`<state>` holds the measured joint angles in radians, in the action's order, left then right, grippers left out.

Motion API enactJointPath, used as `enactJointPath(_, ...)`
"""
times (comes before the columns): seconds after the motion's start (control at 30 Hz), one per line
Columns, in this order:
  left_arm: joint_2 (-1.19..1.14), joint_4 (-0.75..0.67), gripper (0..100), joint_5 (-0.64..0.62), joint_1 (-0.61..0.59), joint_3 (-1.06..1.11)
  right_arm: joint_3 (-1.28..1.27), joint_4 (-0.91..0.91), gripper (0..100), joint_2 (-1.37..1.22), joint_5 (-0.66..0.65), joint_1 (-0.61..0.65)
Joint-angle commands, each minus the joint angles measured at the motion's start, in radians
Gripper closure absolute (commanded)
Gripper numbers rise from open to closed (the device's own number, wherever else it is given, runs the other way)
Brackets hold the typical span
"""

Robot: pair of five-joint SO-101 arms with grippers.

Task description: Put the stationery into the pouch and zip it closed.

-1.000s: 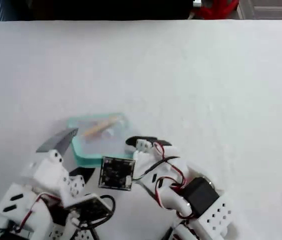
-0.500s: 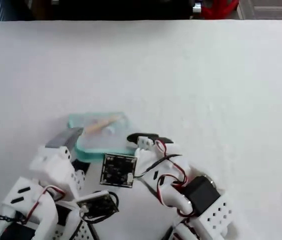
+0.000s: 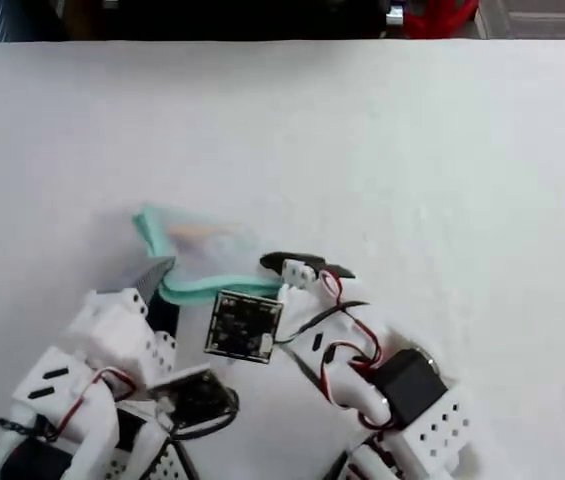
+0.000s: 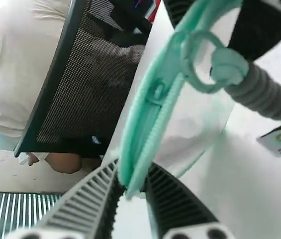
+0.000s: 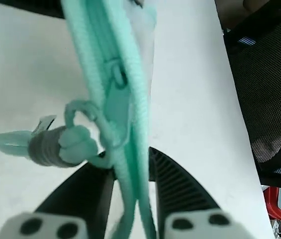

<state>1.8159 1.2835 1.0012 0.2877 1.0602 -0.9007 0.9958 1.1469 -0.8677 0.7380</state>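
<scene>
Pouch (image 3: 202,250) sits lower left of centre in my high view, its teal zipper edge pinched at both ends. My left end effector (image 4: 130,186) clamps one, my right end effector (image 5: 130,184) the other, beside the zipper pull (image 5: 55,144). White desk (image 3: 412,150) stretches beyond.

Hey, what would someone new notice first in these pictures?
The mint-green pouch, near the front of the white table, between the two arms. The left gripper and the right gripper are each shut on its zipper edge, with the ringed zipper pull hanging off it.
</scene>
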Motion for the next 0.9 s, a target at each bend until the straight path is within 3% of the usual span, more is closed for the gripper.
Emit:
enactJointPath(0.0, 0.010, -0.006, 98, -0.164, 0.107, -0.173, 0.032, -0.064, 97.6, -0.008, 0.098, 0.001)
enactJointPath(0.13, 0.010, 0.000, 98, -0.259, 0.188, -0.235, 0.032, -0.073, 94.7, -0.008, 0.199, 0.004)
enactJointPath(0.33, 0.007, 0.040, 98, -0.281, 0.189, -0.233, 0.023, -0.054, 75.5, -0.007, 0.288, 0.004)
enactJointPath(0.87, 0.008, 0.080, 98, -0.333, 0.197, -0.190, 0.017, -0.027, 75.8, 0.143, 0.264, 0.004)
